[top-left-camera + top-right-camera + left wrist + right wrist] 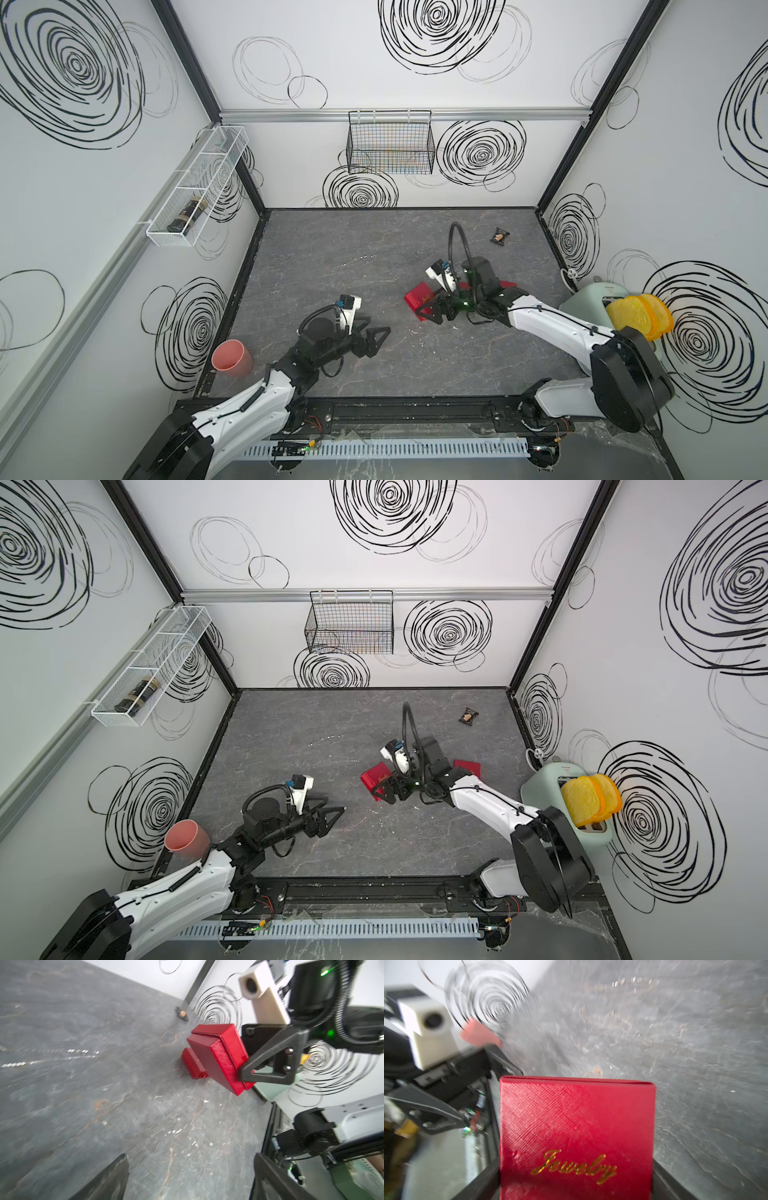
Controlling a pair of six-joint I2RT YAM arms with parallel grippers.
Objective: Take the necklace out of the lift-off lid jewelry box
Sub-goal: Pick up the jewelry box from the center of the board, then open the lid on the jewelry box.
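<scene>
Late stage, seemingly. Red jewelry box [209, 1057] clamped in the right gripper [427, 304], tilted and apparently raised off the table [332, 249] near its centre, lid [575, 1122] looking seated. Empty left gripper [379, 325] spread wide at the box's eight o'clock. At three o'clock, a second red piece [467, 766]. Silver necklace seen on the table; lid removal and lift-out apparently done.

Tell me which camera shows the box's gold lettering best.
Right wrist: the gold lettering reads clearly, close up, on the red jewelry box. Both top views show only a tiny gold smear; left wrist shows the box's plain sides.
</scene>
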